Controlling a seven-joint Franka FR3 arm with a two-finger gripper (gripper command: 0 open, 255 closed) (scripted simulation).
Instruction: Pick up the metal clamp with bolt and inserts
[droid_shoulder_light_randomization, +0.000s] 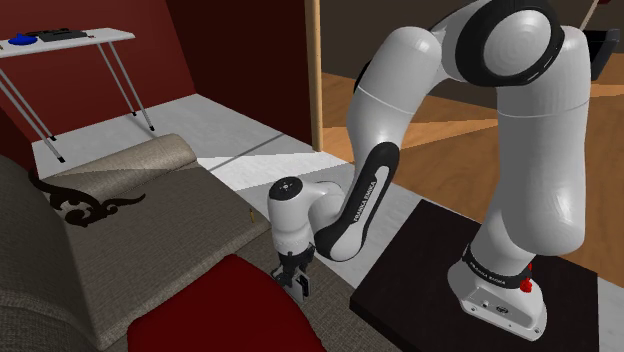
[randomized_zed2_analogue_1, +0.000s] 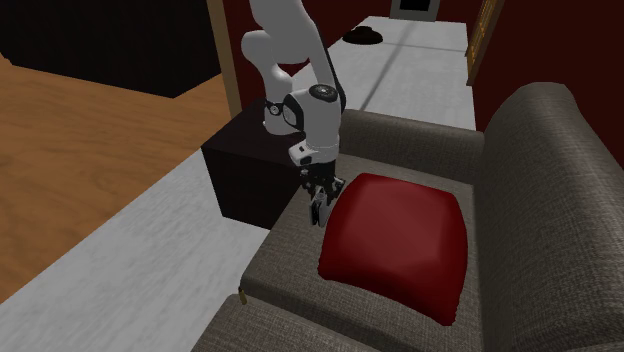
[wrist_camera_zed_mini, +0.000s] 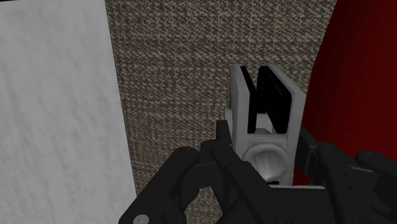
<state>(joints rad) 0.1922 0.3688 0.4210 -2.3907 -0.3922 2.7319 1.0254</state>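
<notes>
**Clamp clasped at the sofa's edge, beside the red cushion**

A brown-grey woven-fabric sofa (randomized_zed2_analogue_1: 520, 180) bears a plump dark red square cushion (randomized_zed2_analogue_1: 395, 240) on its seat. It stands on a pale grey floor strip (randomized_zed2_analogue_1: 150, 260), which borders a wooden plank floor (randomized_zed2_analogue_1: 90, 130) and dark red walls. The black box stand (randomized_zed2_analogue_1: 245, 165) sits against the sofa's arm.

The shoulder view adds a white folding table (droid_shoulder_light_randomization: 70, 38) carrying a blue item. It also shows a flat black ornate shape (droid_shoulder_light_randomization: 85, 200) lying on the sofa's fabric, well apart from the arm. The second exterior view adds the sofa's tall backrest.

The wrist view gives the detail. The all-black two-finger gripper (wrist_camera_zed_mini: 264, 140) has its jaws drawn in against a grey U-shaped clamp (wrist_camera_zed_mini: 242, 102) with black inserts and a round bolt head. One finger presses on each side, so the clamp is gripped between them. The clamp sits over the bare strip of sofa fabric between the cushion and the floor. Whether it touches the fabric cannot be told. In the outer views the gripper (randomized_zed2_analogue_1: 322, 200) points down just beside the cushion's edge.
</notes>
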